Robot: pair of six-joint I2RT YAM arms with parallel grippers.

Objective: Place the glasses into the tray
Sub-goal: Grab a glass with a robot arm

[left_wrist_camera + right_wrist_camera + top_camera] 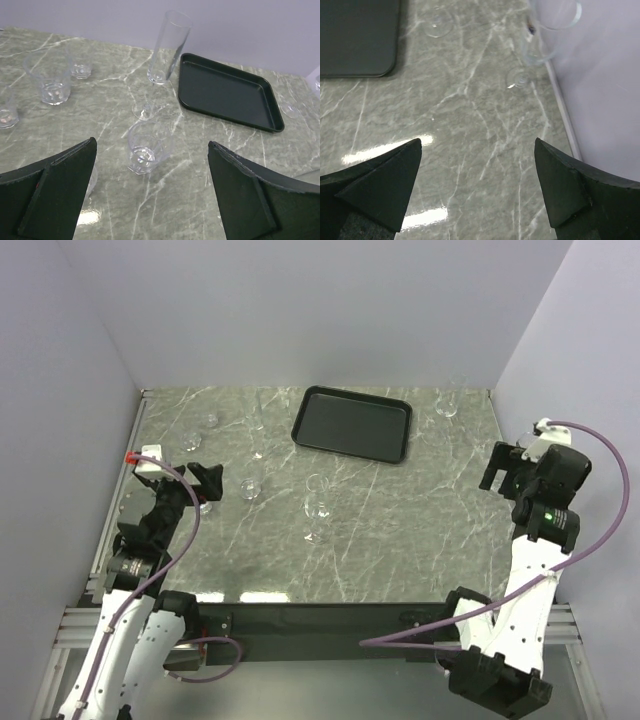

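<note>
The black tray (350, 425) lies empty at the back centre of the marble table. Clear glasses stand scattered left of it: a tall flute (167, 55), a tumbler (146, 147), a wider tumbler (50, 80) and a small glass (80, 67). A wine glass (318, 505) stands mid-table and another stemmed glass (447, 400) at the back right. My left gripper (205, 480) is open, just short of the near tumbler, holding nothing. My right gripper (497, 468) is open over bare table near the right wall, with the stemmed glass (540, 35) ahead of it.
Grey walls close in the table on the left, back and right. A metal rail (562, 110) runs along the left edge. One more glass (91, 180) shows partly behind my left finger (60, 190). A glass foot (438, 25) stands by the tray corner (355, 35).
</note>
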